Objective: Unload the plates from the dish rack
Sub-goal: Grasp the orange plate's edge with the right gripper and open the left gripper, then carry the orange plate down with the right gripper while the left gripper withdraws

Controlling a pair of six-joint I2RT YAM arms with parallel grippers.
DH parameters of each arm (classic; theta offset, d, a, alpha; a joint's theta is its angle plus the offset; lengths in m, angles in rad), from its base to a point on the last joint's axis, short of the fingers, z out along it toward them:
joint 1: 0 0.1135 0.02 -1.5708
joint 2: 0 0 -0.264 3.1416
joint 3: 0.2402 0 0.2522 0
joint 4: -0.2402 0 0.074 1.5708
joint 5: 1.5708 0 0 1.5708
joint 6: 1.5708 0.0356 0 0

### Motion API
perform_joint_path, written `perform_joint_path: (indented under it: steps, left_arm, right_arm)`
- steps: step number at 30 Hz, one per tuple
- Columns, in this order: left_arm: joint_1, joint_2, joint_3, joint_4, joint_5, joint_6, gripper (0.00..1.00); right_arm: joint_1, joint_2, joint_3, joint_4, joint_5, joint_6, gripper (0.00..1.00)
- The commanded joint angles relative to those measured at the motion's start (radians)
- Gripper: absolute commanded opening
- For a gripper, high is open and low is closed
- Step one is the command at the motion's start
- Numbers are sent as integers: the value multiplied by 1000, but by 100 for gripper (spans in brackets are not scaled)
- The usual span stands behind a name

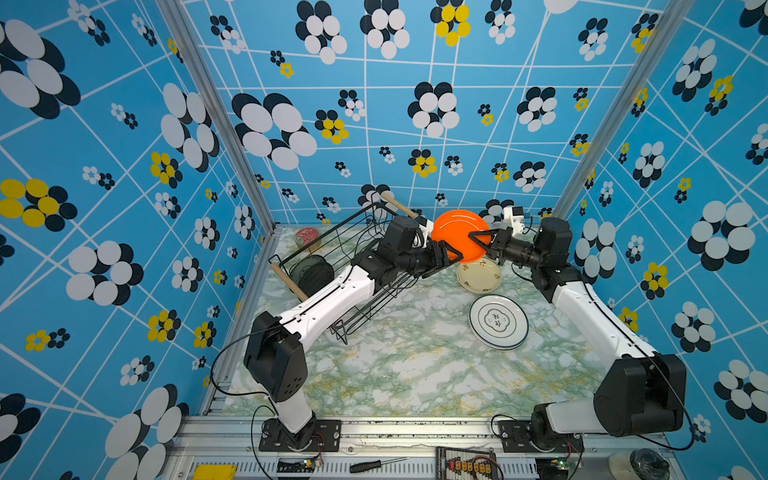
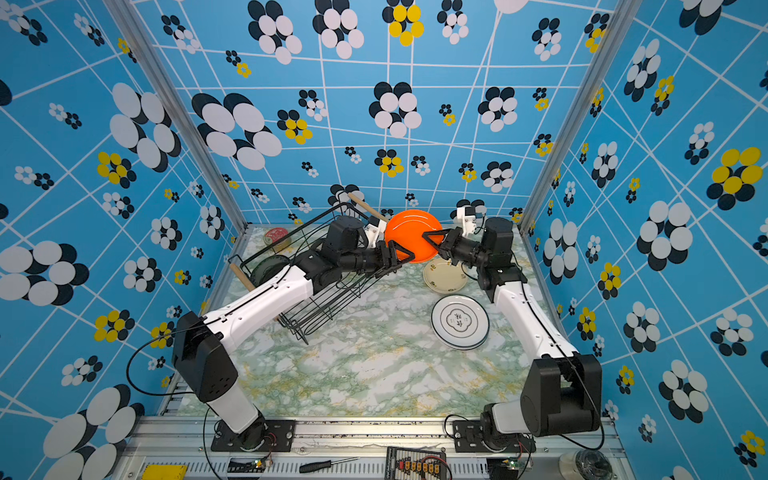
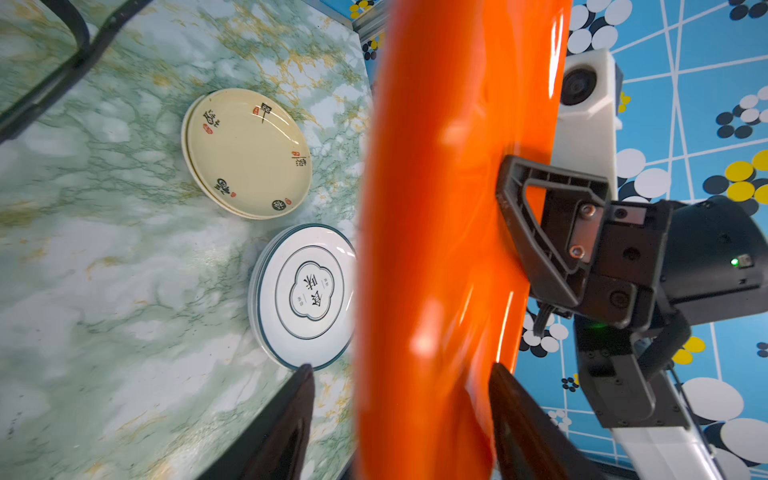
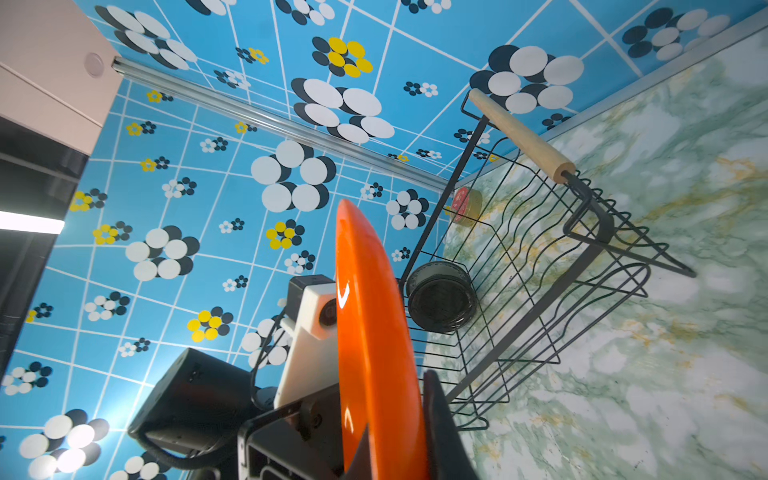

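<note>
plate: glossy round orange plate (image 1: 457, 230), upright in mid-air, upper centre of a top view, right of black wire dish rack (image 1: 332, 231) | right gripper (image 1: 473, 237): clenched on its rim | left gripper (image 1: 456, 254): jaws spread astride opposite rim, not pinching | risk: one-edge hold on slick plate may slip, dropping it onto round cream plates (image 1: 479, 275) below

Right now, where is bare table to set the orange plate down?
Widest free patch: the near table, in front of the dish rack and white plates. A strip also lies between them. Crowded far right, around the cream plates.
</note>
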Motion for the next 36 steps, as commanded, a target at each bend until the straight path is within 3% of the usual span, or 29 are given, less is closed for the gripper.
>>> perform_joint_path:
  steps: [1, 7, 11, 20, 23, 24, 32, 36]
  left_arm:
    - [25, -74, 64, -202, -67, 160, 69]
    - [87, -162, 81, -394, -206, 287, 75]
    - [161, -227, 60, -452, -242, 324, 77]
    - [310, -260, 114, -605, -293, 413, 85]
    - [338, -239, 126, -660, -309, 441, 89]
    - [345, -231, 128, -676, -317, 448, 100]
    - [378, -211, 107, -744, -480, 488, 99]
    - [386, -204, 99, -742, -516, 516, 99]
  right_arm:
    - [8, -10, 108, -273, 49, -230, 0]
    - [-14, 1, 255, -535, 169, -427, 0]
    - [-32, 13, 329, -664, 273, -527, 0]
    - [-41, 27, 388, -824, 663, -627, 0]
    - [-47, 50, 369, -812, 708, -614, 0]
    - [-47, 59, 365, -809, 727, -612, 0]
    - [-94, 175, 310, -732, 745, -587, 0]
    - [-107, 247, 297, -680, 702, -587, 0]
